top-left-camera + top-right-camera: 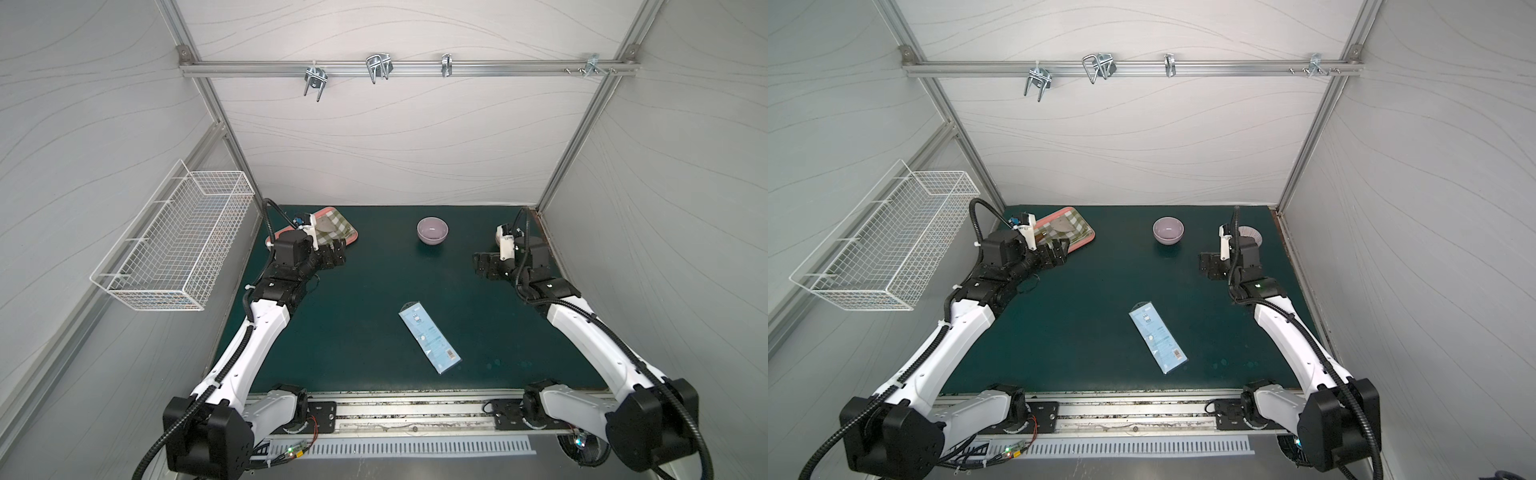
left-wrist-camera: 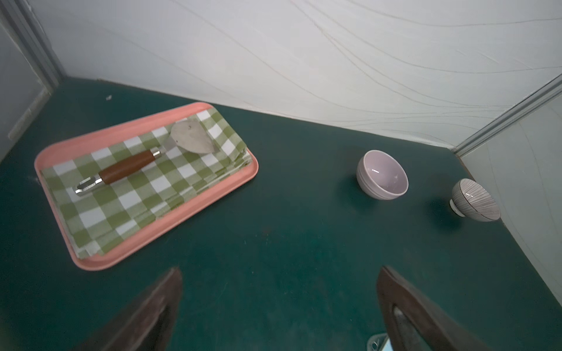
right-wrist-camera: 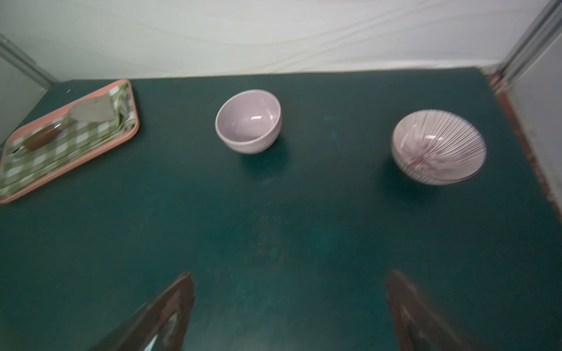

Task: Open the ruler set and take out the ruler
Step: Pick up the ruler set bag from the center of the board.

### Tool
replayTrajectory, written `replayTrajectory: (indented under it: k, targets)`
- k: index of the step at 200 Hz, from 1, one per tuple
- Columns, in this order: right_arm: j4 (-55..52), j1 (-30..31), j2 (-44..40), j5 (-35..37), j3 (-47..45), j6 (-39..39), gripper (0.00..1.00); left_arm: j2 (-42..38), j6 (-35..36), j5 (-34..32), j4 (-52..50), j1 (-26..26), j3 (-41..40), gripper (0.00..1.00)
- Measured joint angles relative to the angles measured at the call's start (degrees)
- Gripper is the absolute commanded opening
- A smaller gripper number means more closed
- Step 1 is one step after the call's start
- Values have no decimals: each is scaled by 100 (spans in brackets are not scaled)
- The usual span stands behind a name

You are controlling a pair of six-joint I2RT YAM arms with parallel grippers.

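Nothing of the task is showing as done. The ruler set [image 1: 430, 337] is lying flat on the desk [image 1: 353, 332], around five o'clock from its middle, with its hang tab pointing toward eleven. It looks unopened and no ruler is out. The left gripper [image 1: 338, 254] is hovering at ten o'clock, jaws spread wide and empty. The right gripper [image 1: 478, 266] is hovering at two o'clock, likewise spread and empty. Both are well apart from the package. Reaching, opening and pulling out the ruler are all remaining.
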Motion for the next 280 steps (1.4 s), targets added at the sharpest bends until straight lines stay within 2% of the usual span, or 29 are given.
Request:
replayTrajectory:
  k: [29,83,118,160,181,205,280]
  targets:
    - [-546,160,-96,-608,-107,258,99,0,-251,302,-481,-240,0,100]
    - [-1211,354,-1029,-1335,-686,741,99,-83,-625,492,-1091,-1270,-424,98]
    - [-1438,557,-1117,-1585,-850,973,99,177,-968,485,-1410,-2096,-507,86]
    - [-1469,693,-1261,-1663,-1325,1209,99,850,-1316,444,-1722,-2793,-487,62]
    - [-1456,706,-1287,-1685,-1443,1303,99,1156,-1491,474,-1825,-2964,-483,47]
    - [-1421,721,-1285,-1690,-1493,1318,99,1427,-1738,627,-1779,-3064,-483,36]
    - [-1294,732,-1200,-1711,-1569,1344,99,2393,-2306,1038,-1062,-3241,-455,36]
